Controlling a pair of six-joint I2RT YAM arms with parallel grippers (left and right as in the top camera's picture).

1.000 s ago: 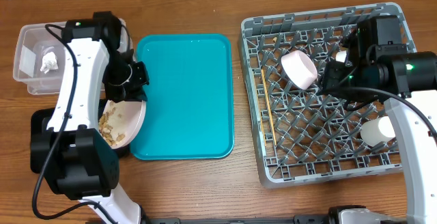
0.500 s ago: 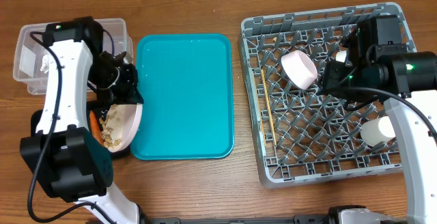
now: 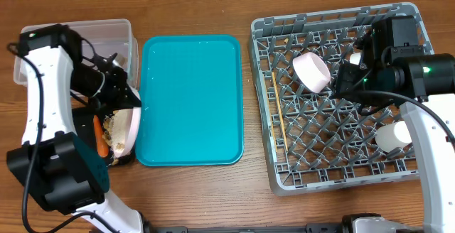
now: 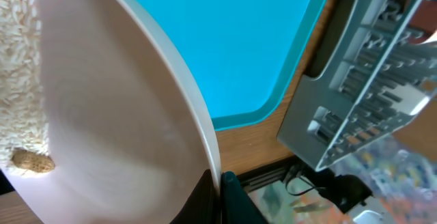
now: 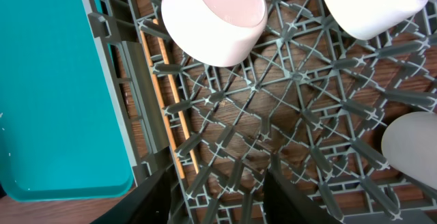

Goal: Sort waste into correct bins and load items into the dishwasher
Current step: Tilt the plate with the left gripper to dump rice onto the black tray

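- left tool (image 4: 218, 191): pinched narrow on the rim of the plate (image 4: 102, 115), which is tipped steeply (near edge-on in the overhead view).
- on the plate: rice-like scraps (image 4: 20, 46) high on its face, and one peanut shell (image 4: 33, 161) low down.
- overhead, the plate hangs over the black tray (image 3: 124, 158) at the near left of the surface (image 3: 213, 190). The carrot (image 3: 99, 137) lies in the tray just left of the plate. The tray is mostly under the left arm, so I can't tell what else is in it.
- right tool (image 5: 220, 193): fingers part open with nothing between them, hovering over the grid floor of the dish rack (image 3: 341, 178).
- white dish (image 3: 393, 135) sits in the rack's near right part, beside the right arm.
- chopstick (image 3: 278, 116) lies flat on the grid, along the rack's left wall.
- teal tray (image 3: 190, 98) is mid-surface, between the black tray and the rack. The plate rim overlaps its left edge.
- pink bowl (image 3: 311, 72) is tilted on the pegs in the rack's far half. A second white piece (image 3: 355, 58) is just right of it, partly behind the arm.
- clear tub (image 3: 78, 33) is at the far left, beyond the black tray, with the left arm crossing over it.
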